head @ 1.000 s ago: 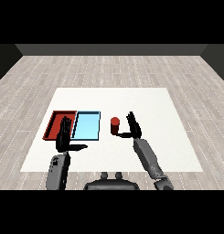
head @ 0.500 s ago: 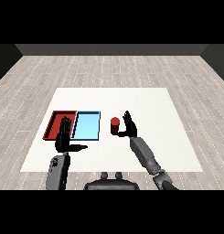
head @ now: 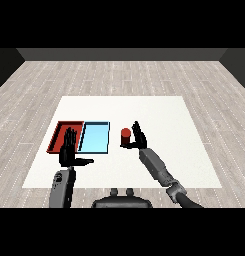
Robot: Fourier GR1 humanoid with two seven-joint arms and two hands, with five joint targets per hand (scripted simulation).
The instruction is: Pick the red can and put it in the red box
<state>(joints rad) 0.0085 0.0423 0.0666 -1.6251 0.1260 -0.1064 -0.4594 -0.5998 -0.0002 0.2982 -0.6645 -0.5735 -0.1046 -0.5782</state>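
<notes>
Meanwhile red can (head: 125, 136) stands outside both trays, beside the right robot hand (head: 138, 137), fingers straight.

Table (head: 159, 112): white, rectangular top, standing on a floor (head: 119, 75) of pale grey planks.

Items lying directly on it:

1. Red tray (head: 57, 136): shallow, with a darker rim, at the left part of the table, about midway between the near and far edges. Its near end is partly covered from view.
2. Light blue tray (head: 96, 138): same shape, side by side with the red tray on that tray's right, their long edges touching or all but touching.
3. Red can (head: 125, 135): upright, to the right of the light blue tray and apart from it, outside both trays.
</notes>
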